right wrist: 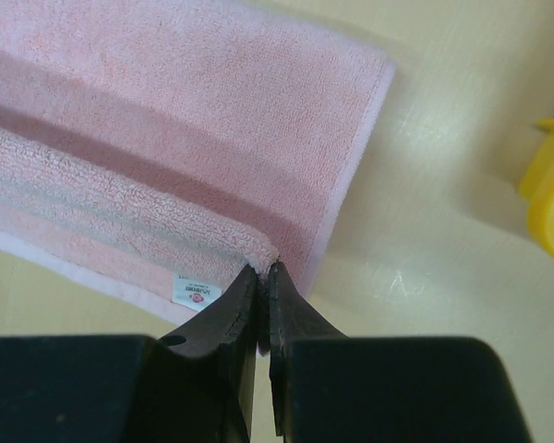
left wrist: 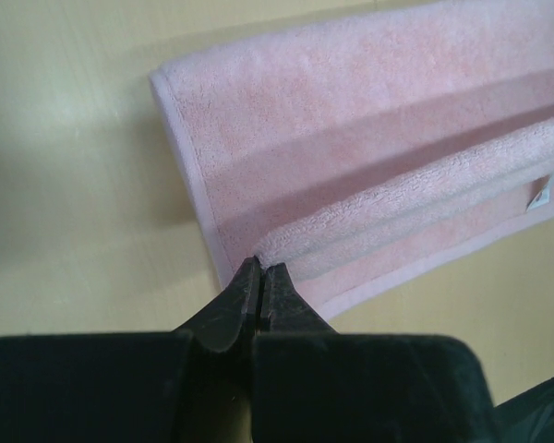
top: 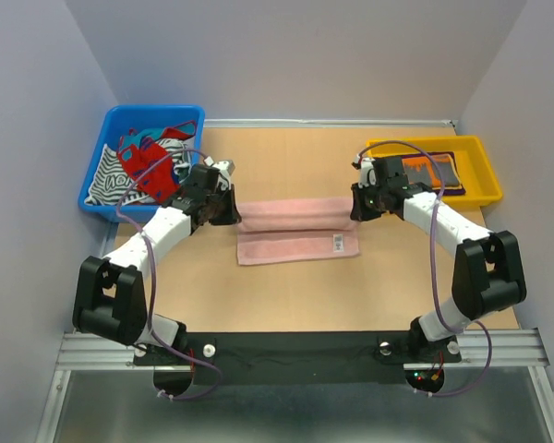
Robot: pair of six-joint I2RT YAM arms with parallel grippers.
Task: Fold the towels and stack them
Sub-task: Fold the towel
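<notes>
A pale pink towel (top: 295,242) lies lengthwise across the middle of the table, with its near layer raised in a long fold. My left gripper (top: 229,210) is at its left end. In the left wrist view the left gripper (left wrist: 261,268) is shut on the fold's edge of the pink towel (left wrist: 369,120). At the right end, my right gripper (top: 358,205) is likewise shut. The right wrist view shows this right gripper (right wrist: 265,269) pinching the folded corner of the pink towel (right wrist: 166,111), beside its white label (right wrist: 194,293). A dark towel with orange (top: 434,173) lies in the yellow tray.
A blue bin (top: 111,125) at the back left holds red and striped cloths. The yellow tray (top: 485,171) stands at the back right, and its corner (right wrist: 549,194) shows close to the right gripper. Grey walls enclose the table on three sides.
</notes>
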